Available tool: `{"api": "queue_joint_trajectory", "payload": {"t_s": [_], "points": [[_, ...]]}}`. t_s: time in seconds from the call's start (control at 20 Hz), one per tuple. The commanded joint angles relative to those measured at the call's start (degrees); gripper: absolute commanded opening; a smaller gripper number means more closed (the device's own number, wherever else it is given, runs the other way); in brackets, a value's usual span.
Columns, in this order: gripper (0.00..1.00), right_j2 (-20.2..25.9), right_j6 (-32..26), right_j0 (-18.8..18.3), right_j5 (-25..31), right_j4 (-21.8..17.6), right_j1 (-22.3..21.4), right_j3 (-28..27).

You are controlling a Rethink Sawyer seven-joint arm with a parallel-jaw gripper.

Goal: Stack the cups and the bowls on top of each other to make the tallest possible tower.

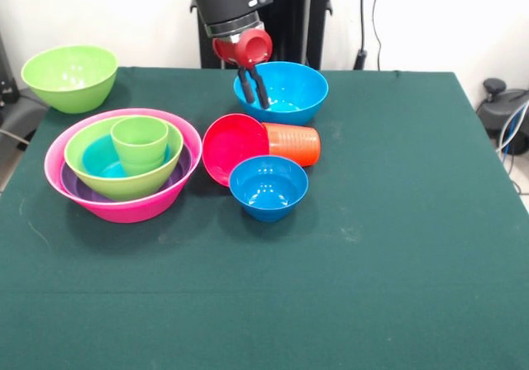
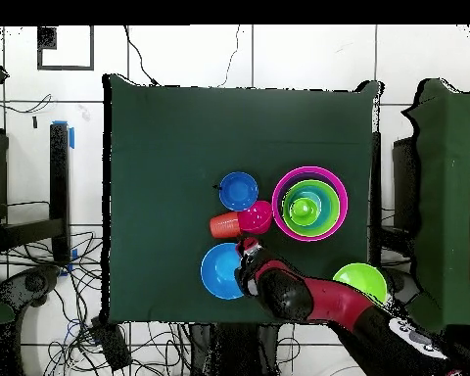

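Nesting already accounts for five pieces: the huge pink bowl (image 1: 124, 209) holds the wide purple bowl (image 1: 79, 188), then a lime-green bowl (image 1: 124, 184), a teal bowl (image 1: 101, 159) and, innermost, the short lime-green cup (image 1: 140, 143), upright and mouth-up, all standing on the green-covered table (image 1: 397, 246) to the picture's left in the front view. A second lime-green bowl (image 1: 70, 77) stands alone at the far left corner, well apart from the nest. Next in size, the large blue bowl (image 1: 285, 93) sits near the far edge, and the gripper (image 1: 254, 85) hangs over its rim with its two dark fingers spread wide, apparently around or just inside the near wall; they do not pinch the wall. Smaller still, the small red bowl (image 1: 234, 147) lies tipped on its side with the ribbed orange cup (image 1: 292, 144) lying on its side touching it, and the small blue bowl (image 1: 269, 187) stands upright just in front. Judged from this, the step in hand is taking the large blue bowl; the next move calls for a firm hold on its rim, a clean lift, and carriage across to the nest.
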Motion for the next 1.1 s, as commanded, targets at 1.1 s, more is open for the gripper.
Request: {"api": "queue_joint_trajectory", "payload": {"t_s": [1.1], "points": [[1.00, -8.08, 0.51, 7.07, -11.67, -6.12, -0.78, -7.15]]}}
